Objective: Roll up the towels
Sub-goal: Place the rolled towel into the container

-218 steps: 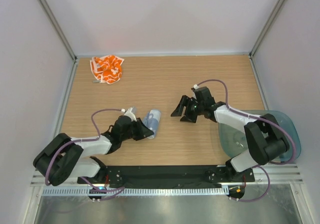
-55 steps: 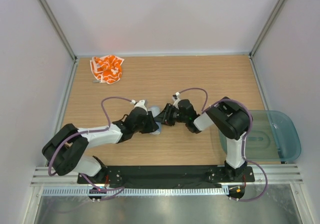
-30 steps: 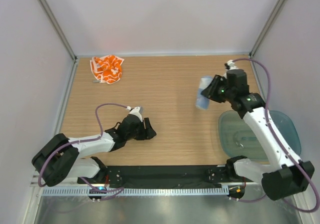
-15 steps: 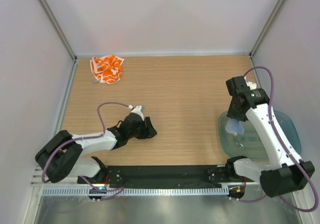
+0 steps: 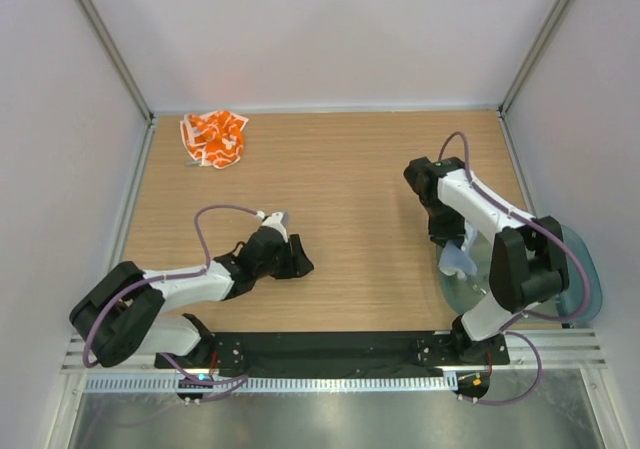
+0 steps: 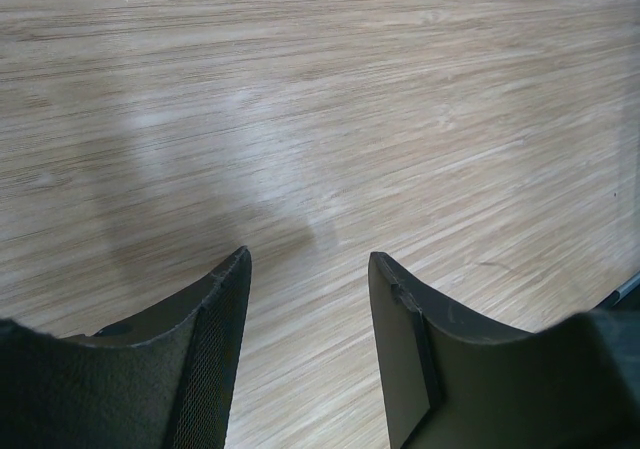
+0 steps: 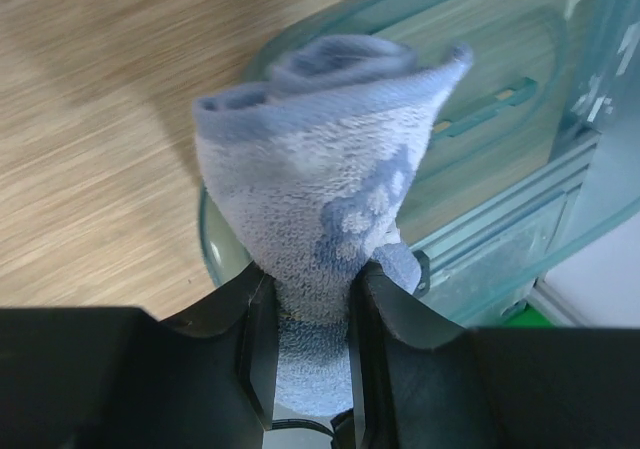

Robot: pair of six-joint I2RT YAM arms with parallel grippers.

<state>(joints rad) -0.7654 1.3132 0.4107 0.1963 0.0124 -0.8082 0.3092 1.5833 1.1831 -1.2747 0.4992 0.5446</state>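
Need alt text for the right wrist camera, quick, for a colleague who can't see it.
The right gripper clamps a rolled blue towel upright between its fingers, held over the edge of a clear teal bin. The wooden table shows at left.

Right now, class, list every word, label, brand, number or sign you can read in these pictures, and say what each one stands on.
None: no text can be read in any view.
On the blue towel: a darker paw-shaped pattern, no letters.
On the orange towel: white markings, too small to tell whether any are text.
On the bin: no label shows.
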